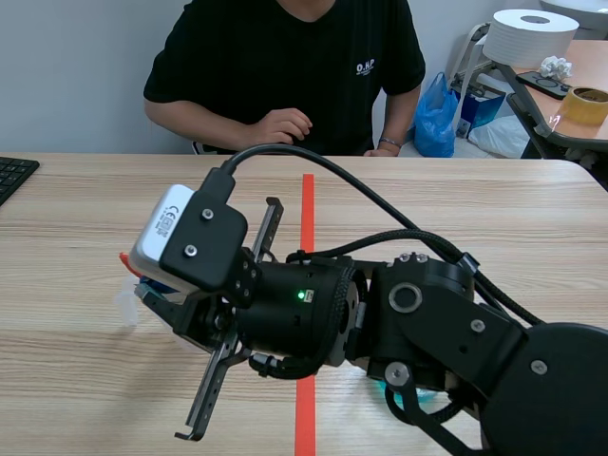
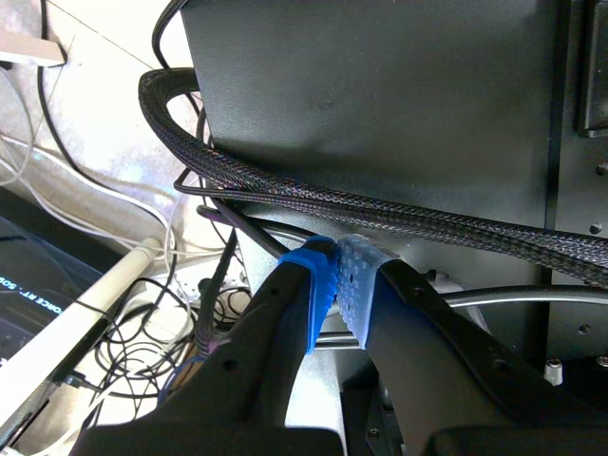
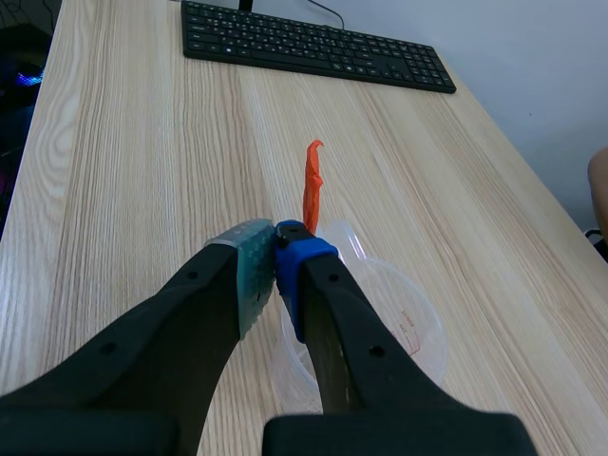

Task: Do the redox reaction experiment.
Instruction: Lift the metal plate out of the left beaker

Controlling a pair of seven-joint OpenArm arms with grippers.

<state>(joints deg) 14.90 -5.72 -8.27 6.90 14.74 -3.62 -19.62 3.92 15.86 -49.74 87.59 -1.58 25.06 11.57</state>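
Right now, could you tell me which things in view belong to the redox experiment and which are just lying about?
For the job: orange strip, seemingly pinched at the tips of the right arm's fingers; clear beaker under them.
Lying about: keyboard, paper roll, tape roll, blue bag.

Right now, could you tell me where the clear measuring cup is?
The clear measuring cup is left in the scene view, at the right claw, with an orange strip just ahead.
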